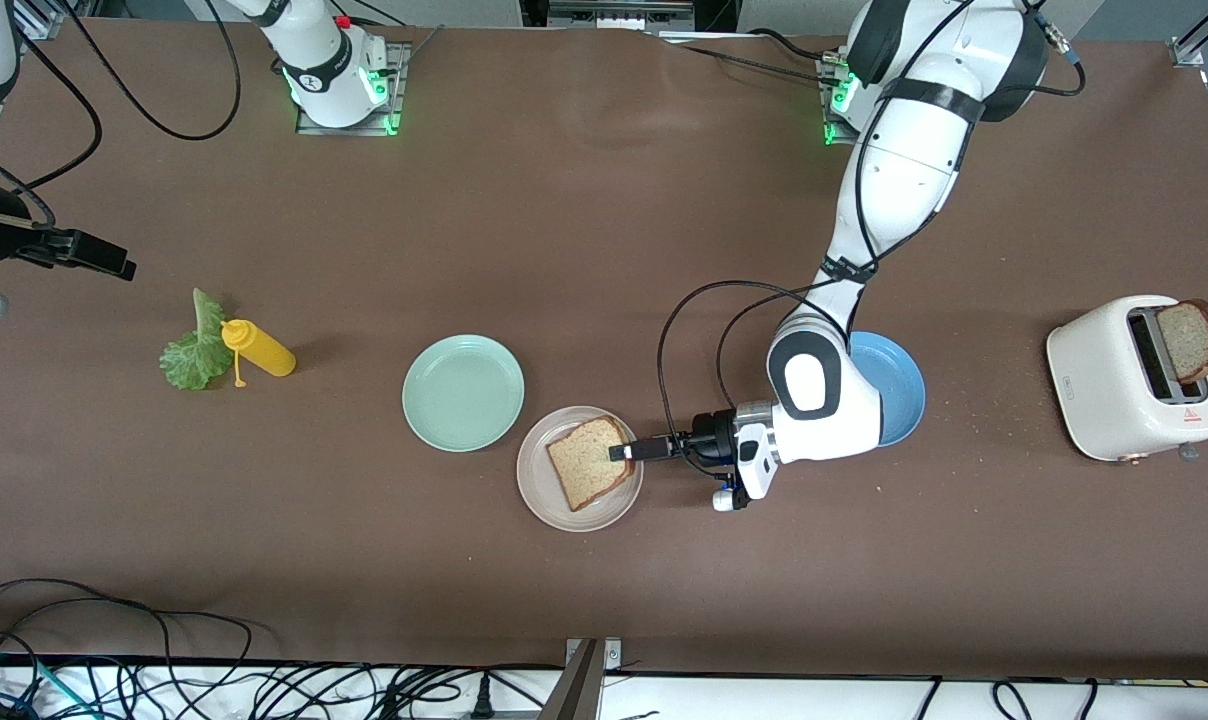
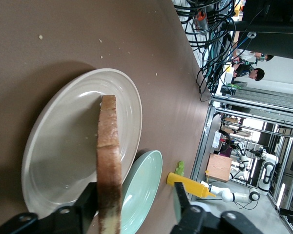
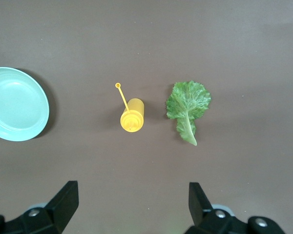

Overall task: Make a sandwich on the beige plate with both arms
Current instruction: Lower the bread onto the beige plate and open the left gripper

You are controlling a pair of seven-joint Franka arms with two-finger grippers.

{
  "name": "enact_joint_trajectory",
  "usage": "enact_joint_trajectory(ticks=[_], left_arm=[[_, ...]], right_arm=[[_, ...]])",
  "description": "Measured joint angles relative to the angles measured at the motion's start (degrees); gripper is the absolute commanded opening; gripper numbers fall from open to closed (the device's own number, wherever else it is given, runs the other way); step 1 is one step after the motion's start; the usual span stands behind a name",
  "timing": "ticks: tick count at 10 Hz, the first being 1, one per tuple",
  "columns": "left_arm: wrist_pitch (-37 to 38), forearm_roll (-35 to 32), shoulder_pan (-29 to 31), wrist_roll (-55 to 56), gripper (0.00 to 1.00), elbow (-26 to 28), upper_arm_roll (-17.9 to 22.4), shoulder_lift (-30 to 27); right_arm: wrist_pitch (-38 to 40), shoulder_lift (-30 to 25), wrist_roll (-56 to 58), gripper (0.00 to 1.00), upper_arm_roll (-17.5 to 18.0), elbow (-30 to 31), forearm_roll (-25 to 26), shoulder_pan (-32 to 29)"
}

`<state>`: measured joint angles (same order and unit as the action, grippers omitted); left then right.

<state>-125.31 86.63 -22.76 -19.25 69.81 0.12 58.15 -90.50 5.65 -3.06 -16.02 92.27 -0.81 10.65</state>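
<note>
the left gripper point(image 1: 626, 452) hangs low over the beige plate point(image 1: 539, 490), at the rim toward the left arm's end of the counter point(image 1: 604, 200). its fingers point(image 2: 83, 207) stand apart, one just beside the crust of a bread slice point(image 1: 591, 462) and the other clear of it. from the left wrist view the slice seems to stand on edge or lean rather than lie flat, though i can't be sure of the tilt; in the front view it sits on the plate with one corner by the fingertips.

the right gripper point(image 3: 132, 209) waits high up over the right arm's end of the counter, fingers spread wide and holding nothing. below it are a lettuce leaf point(image 1: 192, 352) and a yellow squeeze bottle point(image 1: 259, 348) standing upright, touching or nearly so.

a mint-green plate point(image 1: 463, 392) sits just beside the beige one, farther from the front camera. a blue plate point(image 1: 899, 385) is half hidden under the left arm. near the left arm's end stands a white toaster point(image 1: 1114, 385) with a second slice point(image 1: 1192, 340) poking out of its slot.
</note>
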Motion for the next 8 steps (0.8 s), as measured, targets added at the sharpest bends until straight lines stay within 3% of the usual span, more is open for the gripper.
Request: enact_joint_trajectory(ticks=[8], left_arm=[[-0.8,-0.4,0.0,2.6,1.00,-1.2,4.3,-0.2]], right_arm=[[-0.2,1.0,0.0,1.00,-0.2,0.0,0.5,-0.3]])
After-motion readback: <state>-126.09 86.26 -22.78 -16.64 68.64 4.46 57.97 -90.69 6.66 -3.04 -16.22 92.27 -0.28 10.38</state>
